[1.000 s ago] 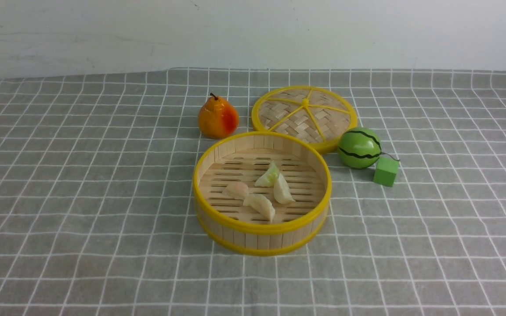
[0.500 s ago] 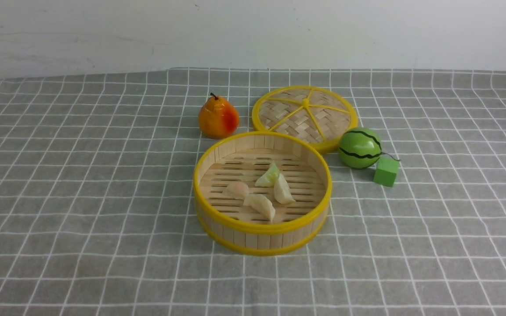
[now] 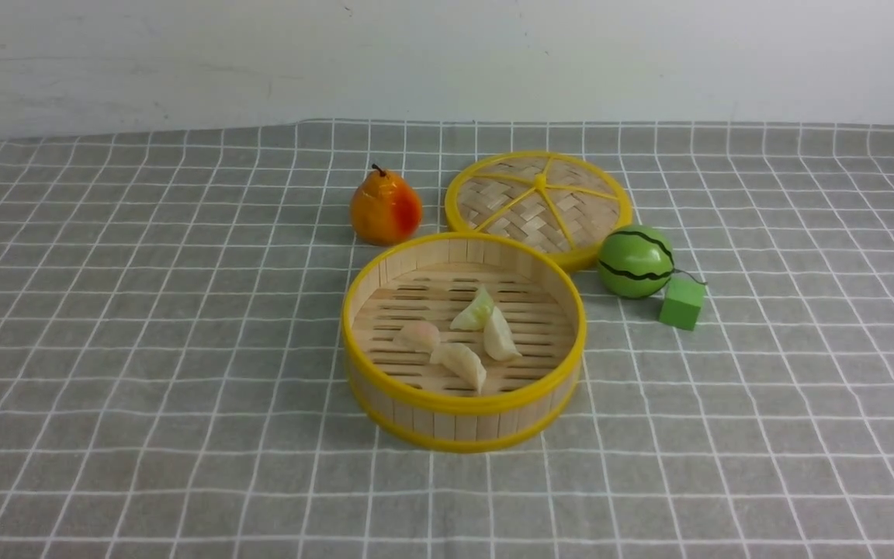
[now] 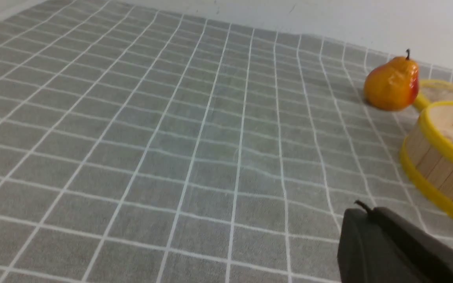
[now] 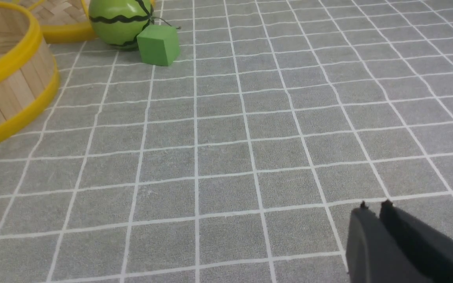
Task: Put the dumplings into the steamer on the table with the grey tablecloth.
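Observation:
The steamer [image 3: 455, 425] stands mid-table on the grey tablecloth [image 3: 144, 349]. Several dumplings lie on its slatted floor: a pale green one [image 3: 474, 310], a pinkish one [image 3: 417, 336] and two cream-white ones [image 3: 500, 338] [image 3: 461, 363]. Neither gripper shows in the front view. In the left wrist view my left gripper [image 4: 364, 210] is shut and empty over bare cloth, apart from the steamer [image 4: 435, 161]. In the right wrist view my right gripper [image 5: 374, 206] is shut on nothing, low over the cloth and well away from the steamer [image 5: 6, 90].
Behind the steamer are an orange pear [image 3: 385, 208] and the flat woven lid [image 3: 540, 203]. A green toy watermelon [image 3: 635, 262] and a green cube [image 3: 681, 303] sit at its right. A white wall closes the far side.
A dark part that showed at the front view's bottom left corner half a second ago has gone out of view. The steamer and the dumplings have not moved.

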Controlling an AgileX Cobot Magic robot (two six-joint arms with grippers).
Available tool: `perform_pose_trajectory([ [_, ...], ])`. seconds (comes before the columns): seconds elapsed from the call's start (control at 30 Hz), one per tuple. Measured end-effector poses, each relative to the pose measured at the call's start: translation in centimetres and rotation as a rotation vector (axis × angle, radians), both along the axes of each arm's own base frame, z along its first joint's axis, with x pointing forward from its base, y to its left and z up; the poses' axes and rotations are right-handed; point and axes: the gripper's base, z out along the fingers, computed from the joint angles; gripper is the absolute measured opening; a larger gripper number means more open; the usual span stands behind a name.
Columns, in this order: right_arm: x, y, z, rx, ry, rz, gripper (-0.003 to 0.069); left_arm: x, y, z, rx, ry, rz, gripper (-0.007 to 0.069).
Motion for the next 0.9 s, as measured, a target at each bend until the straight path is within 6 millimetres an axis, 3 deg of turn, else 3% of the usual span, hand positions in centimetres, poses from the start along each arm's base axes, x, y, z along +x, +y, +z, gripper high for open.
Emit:
perform_pose_trajectory([
  [0.33,0.0,0.0,0.0,0.000,0.000,0.000,0.0040,-0.2,-0.3,-1.3,0.012,0.128,-0.062,-0.0014],
  [0.9,0.0,0.0,0.0,-0.001,-0.001,0.000,0.0040,-0.2,-0.3,-1.3,0.007,0.130,-0.066,-0.0014],
])
